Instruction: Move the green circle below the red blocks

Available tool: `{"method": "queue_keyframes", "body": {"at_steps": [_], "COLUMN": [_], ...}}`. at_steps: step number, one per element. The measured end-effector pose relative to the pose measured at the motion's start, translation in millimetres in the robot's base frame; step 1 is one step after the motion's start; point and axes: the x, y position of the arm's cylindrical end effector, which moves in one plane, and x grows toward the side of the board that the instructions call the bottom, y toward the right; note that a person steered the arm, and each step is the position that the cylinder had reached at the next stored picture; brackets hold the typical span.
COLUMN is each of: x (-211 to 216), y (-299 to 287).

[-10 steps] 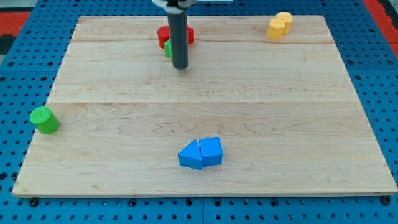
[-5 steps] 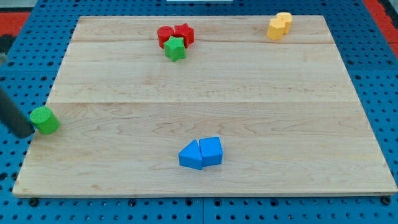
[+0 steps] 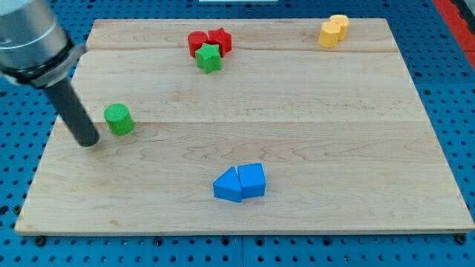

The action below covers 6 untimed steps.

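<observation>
My tip [image 3: 88,142] is resting on the board [image 3: 334,148] near its left edge, and the dark rod above it is leaning up toward the view's top-left into a grey housing. With no jaws to open or close, it is grasping nothing. The green circle [image 3: 119,119] is standing just right of my tip and slightly toward the view's top; whether the two are touching I cannot tell. Farther right and toward the view's bottom, two blue blocks [image 3: 240,182] are sitting pressed together side by side. Up and to the right of my tip, well apart from it, a green star [image 3: 209,57] is lying against the lower edge of two red blocks [image 3: 208,41], which are touching each other near the board's top edge. The green circle is sitting well left of and below those red blocks. Farthest from my tip, in the top-right corner, two yellow blocks [image 3: 334,30] are huddling together.
</observation>
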Motion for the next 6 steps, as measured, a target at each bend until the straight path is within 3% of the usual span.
{"method": "queue_keyframes", "body": {"at_steps": [2,4,5,6], "x": [-81.0,-31.9,-52.3,-99.9], "y": [54.4,68.6,95.2,95.2]}}
